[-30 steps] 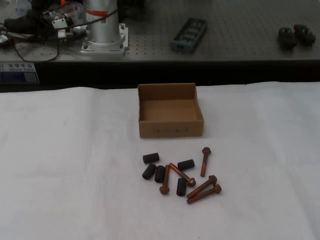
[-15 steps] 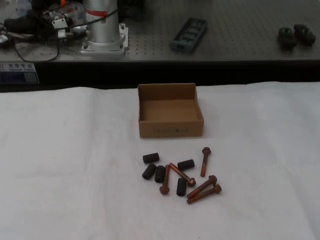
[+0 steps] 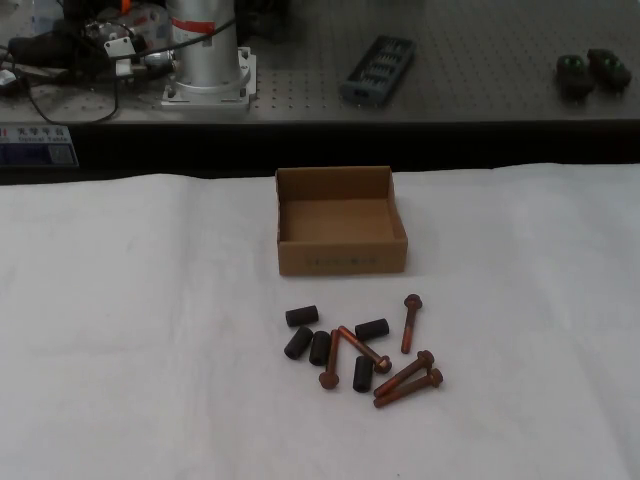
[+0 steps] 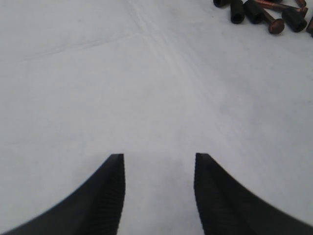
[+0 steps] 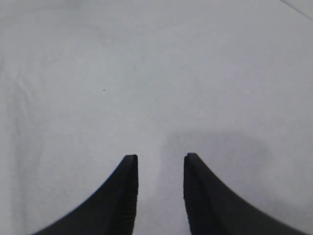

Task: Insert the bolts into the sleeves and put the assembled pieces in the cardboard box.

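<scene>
Several copper-coloured bolts (image 3: 408, 322) and several short black sleeves (image 3: 320, 347) lie loose in a cluster on the white cloth, just in front of the open cardboard box (image 3: 340, 262), which holds nothing. My left gripper (image 4: 159, 159) hovers open over bare cloth, with a few sleeves (image 4: 237, 10) and a bolt head (image 4: 276, 25) at the far corner of its view. My right gripper (image 5: 160, 159) is open above plain cloth with nothing between its fingers.
The white cloth (image 3: 130, 330) covers the bench on both sides of the cluster. Behind it runs a dark perforated table with a silver cylinder base (image 3: 207, 55), cables, a dark ribbed block (image 3: 377, 66) and two small dark objects (image 3: 592, 70).
</scene>
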### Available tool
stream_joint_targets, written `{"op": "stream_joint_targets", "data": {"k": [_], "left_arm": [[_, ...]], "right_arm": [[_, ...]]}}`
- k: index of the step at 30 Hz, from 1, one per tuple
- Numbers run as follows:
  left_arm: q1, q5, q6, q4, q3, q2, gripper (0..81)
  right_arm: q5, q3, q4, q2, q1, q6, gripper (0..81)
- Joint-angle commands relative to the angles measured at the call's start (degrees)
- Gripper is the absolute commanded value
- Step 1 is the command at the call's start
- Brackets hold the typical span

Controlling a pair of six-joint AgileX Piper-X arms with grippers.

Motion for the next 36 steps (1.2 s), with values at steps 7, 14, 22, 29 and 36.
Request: {"op": "stream_joint_targets", "data": {"k": [7, 14, 22, 29, 36], "left_arm": [[0.16, -0.69, 0.34, 3.72, -0.18, -0.15, 33.5], [0.16, -0.69, 0.34, 3.72, -0.18, -0.15, 33.5], [0.16, -0.49, 0.34, 3.31, -0.18, -0.15, 33.5], [0.16, 16.87, -0.74, 0.15, -0.18, -0.15, 33.5], [0.16, 32.78, -1.42, -2.55, -0.18, -0.15, 33.5]], "right_arm": [[-0.48, -0.63, -0.88, -0.13, -0.31, -0.02, 24.7], [-0.48, -0.63, -0.88, -0.13, -0.31, -0.02, 24.7], [-0.48, -0.63, -0.88, -0.13, -0.31, -0.02, 24.7], [-0.49, -0.63, -1.01, -0.13, -0.31, -0.02, 24.7], [-0.49, -0.63, -3.78, -0.13, -0.31, 8.21, 24.7]]}}
